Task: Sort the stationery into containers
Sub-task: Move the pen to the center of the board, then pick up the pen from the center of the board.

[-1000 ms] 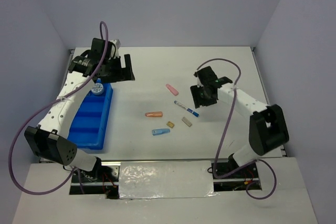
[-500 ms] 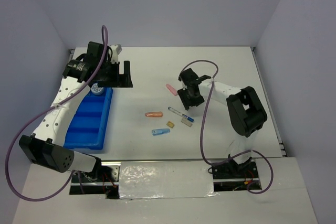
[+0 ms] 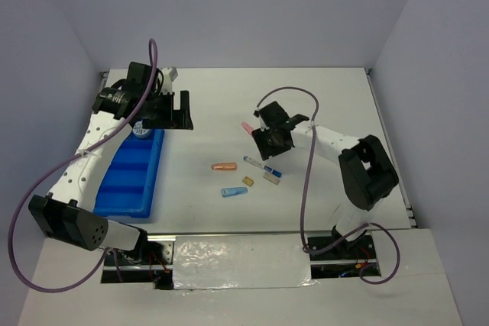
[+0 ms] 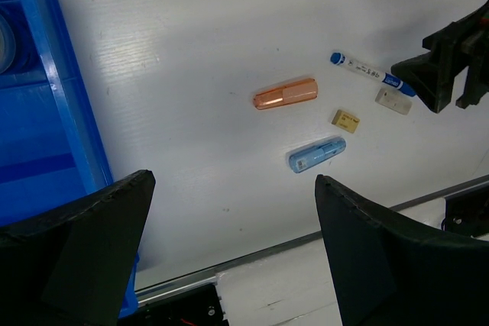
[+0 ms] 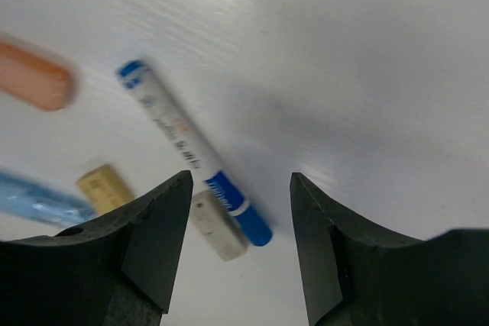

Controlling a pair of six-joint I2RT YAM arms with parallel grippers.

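Overhead, the bright blue compartment tray [image 3: 131, 182] lies along the left side of the white counter [image 3: 321, 97], its row of oblong compartments running from the near edge toward the far wall. One round blue-and-white patterned tub [image 3: 141, 129] sits in the farthest compartment. The left arm [image 3: 92, 150] hides part of the tray's left side.

The left pincer [image 3: 174, 112] hovers beside the tray's far end, close to the tub, with its jaws spread wide and gripping nothing.

Loose stationery lies mid-counter, well apart from the tray:
- The pink stick [image 3: 247, 126] is farthest from the arms.
- The orange stick [image 3: 224, 166] is toward the tray.
- The light-blue stick [image 3: 234, 192] is nearest the arms.
- The tan block [image 3: 247, 181] and grey block [image 3: 270, 178] lie side by side.
- The white pen [image 3: 262, 166] slants just beyond both blocks, with its blue cap end just beside the grey block.

The right pincer [image 3: 267, 143] hangs over the pen, between it and the pink stick, with its jaws parted and gripping nothing. In the right wrist view, the capped end of the pen shows on the counter between the two fingers [image 5: 157, 227].
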